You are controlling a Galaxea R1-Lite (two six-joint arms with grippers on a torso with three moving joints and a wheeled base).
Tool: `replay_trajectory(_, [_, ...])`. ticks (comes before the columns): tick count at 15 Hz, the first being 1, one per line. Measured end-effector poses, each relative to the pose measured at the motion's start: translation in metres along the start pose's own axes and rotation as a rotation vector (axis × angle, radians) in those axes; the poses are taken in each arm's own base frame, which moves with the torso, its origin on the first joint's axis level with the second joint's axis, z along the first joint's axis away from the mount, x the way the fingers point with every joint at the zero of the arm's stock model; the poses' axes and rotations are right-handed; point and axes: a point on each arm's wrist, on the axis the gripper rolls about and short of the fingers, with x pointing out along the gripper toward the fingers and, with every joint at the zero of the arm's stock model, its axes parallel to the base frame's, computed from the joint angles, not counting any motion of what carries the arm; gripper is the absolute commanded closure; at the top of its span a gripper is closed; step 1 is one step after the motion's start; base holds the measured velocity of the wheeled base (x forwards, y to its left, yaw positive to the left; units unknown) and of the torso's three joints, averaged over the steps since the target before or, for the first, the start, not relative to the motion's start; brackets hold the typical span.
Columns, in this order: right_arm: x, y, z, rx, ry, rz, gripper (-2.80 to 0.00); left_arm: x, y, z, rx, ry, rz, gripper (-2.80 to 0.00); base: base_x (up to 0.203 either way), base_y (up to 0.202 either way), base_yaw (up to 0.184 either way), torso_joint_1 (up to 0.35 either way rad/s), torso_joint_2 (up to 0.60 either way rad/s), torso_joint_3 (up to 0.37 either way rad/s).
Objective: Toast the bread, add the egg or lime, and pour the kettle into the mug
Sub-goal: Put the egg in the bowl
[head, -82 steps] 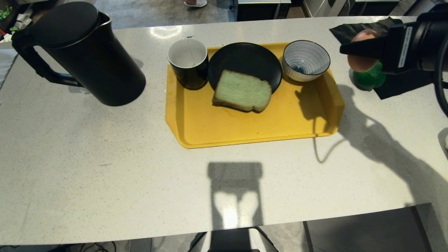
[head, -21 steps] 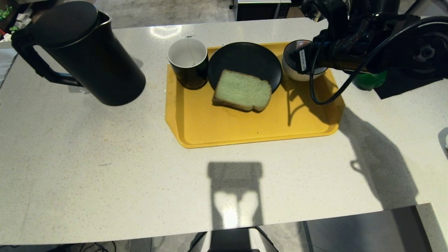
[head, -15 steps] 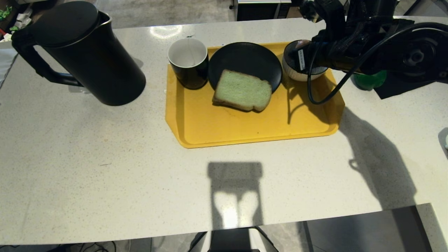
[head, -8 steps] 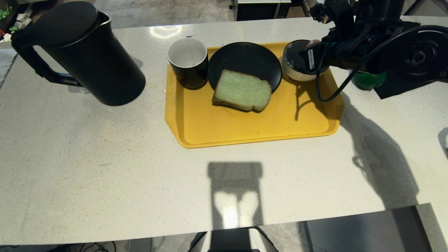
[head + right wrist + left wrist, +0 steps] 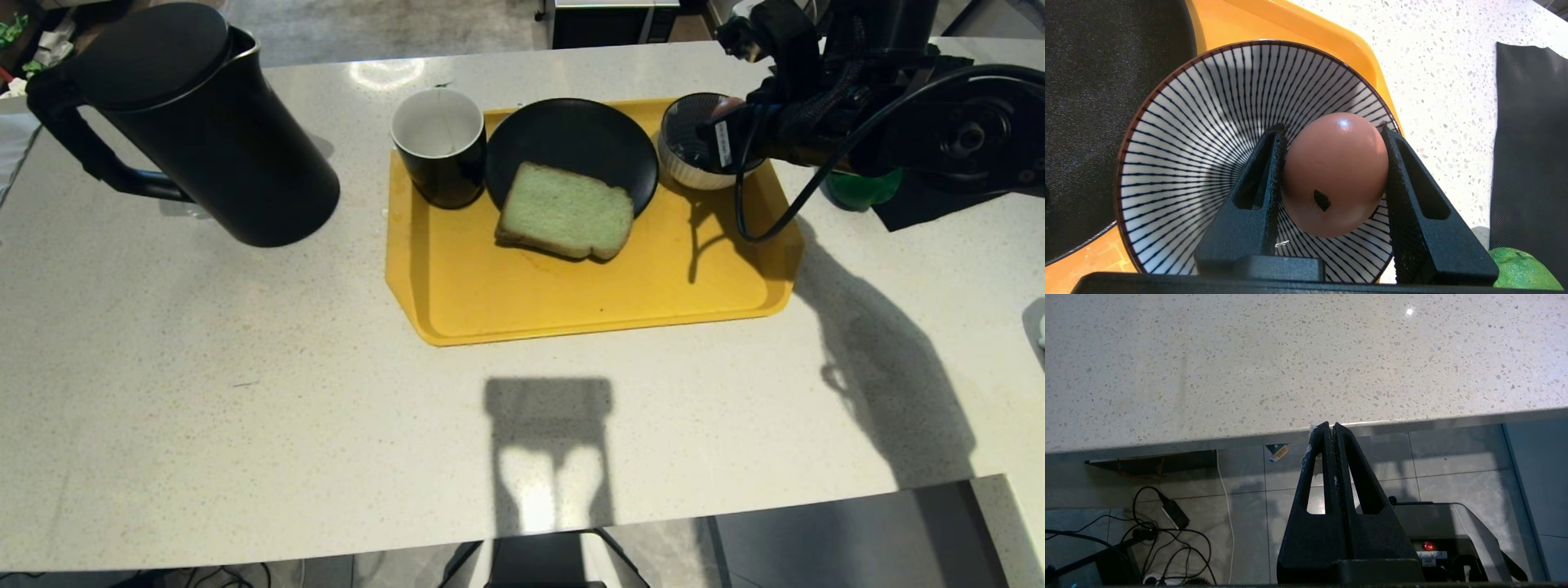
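Observation:
My right gripper [image 5: 1333, 130] is shut on the pinkish-brown egg [image 5: 1335, 175], holding it over the blue-and-white striped bowl [image 5: 1200, 143] at the yellow tray's [image 5: 571, 302] back right. In the head view the egg [image 5: 727, 104] peeks out beside the right arm above the bowl [image 5: 682, 159]. The pale green bread [image 5: 565, 212] lies half on a black plate [image 5: 563, 135]. The black mug [image 5: 438, 147] stands at the tray's back left. The black kettle [image 5: 192, 122] is on the counter to the left. The lime [image 5: 861, 189] rests on a dark cloth behind the arm. My left gripper [image 5: 1333, 426] is shut and empty, parked just past the counter edge.
A dark cloth [image 5: 939, 200] lies on the counter right of the tray, seen also in the right wrist view as the cloth [image 5: 1531, 143] with the lime [image 5: 1521, 269] on it. Cables [image 5: 1159, 531] lie on the tiled floor under the counter.
Since 5.5 s ago the right gripper has carried the egg from above the lime leftward to over the striped bowl. In the last second it edged slightly right and stayed shut on the egg.

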Motion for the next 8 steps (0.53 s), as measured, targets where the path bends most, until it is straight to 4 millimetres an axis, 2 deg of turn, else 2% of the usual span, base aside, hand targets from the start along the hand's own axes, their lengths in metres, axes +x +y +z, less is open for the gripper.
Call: replay_trajectory(8, [0.0, 0.0001, -0.0002, -0.001, 0.001, -0.001, 0.0, 0.0, 0.0, 0.0, 0.0, 0.0, 0.0, 0.0, 0.0, 0.0, 0.0, 0.0, 0.0, 0.0])
